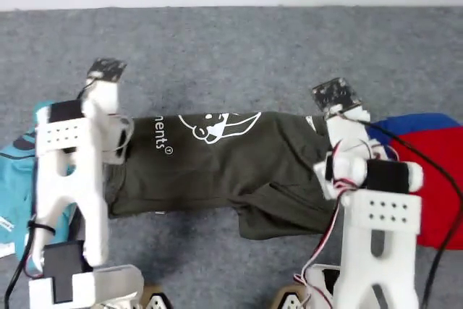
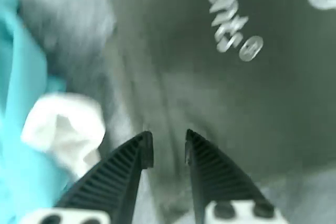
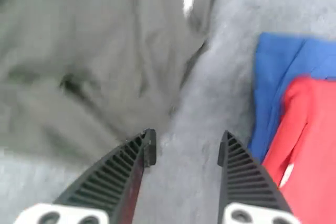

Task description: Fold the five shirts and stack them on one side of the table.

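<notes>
We see the olive shirt [image 1: 239, 171] spread across the counter [image 1: 217, 48]. The left hand [image 2: 168, 148] hangs over its edge, slightly parted. The right hand [image 3: 186, 150], parted wider, is over grey counter beside the blue shirt [image 3: 283, 77] and red shirt [image 3: 310, 145].

— Arms, quick?
— Both white plastic. Left arm [image 1: 69, 179] at frame left, right arm [image 1: 376, 229] lower right; black motor blocks, rows of small holes.
— Cables?
— Black cable [image 1: 405, 146] on the right one. Gripper fingers [image 2: 123, 171] black, ridged.
</notes>
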Controlling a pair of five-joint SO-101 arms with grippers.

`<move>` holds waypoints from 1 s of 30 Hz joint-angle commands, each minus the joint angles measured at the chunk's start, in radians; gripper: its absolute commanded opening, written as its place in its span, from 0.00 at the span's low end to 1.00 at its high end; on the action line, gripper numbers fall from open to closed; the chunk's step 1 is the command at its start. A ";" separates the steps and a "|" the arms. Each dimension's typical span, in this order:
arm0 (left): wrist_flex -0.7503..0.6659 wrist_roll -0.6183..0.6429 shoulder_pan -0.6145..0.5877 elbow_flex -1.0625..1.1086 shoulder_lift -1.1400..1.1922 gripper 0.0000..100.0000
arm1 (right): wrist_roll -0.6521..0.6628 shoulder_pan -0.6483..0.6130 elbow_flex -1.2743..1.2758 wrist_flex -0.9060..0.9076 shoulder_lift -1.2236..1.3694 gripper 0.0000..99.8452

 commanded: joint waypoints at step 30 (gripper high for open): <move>-0.170 0.084 0.054 -0.205 0.482 0.10 | -0.123 -0.058 -0.425 -0.522 0.989 0.20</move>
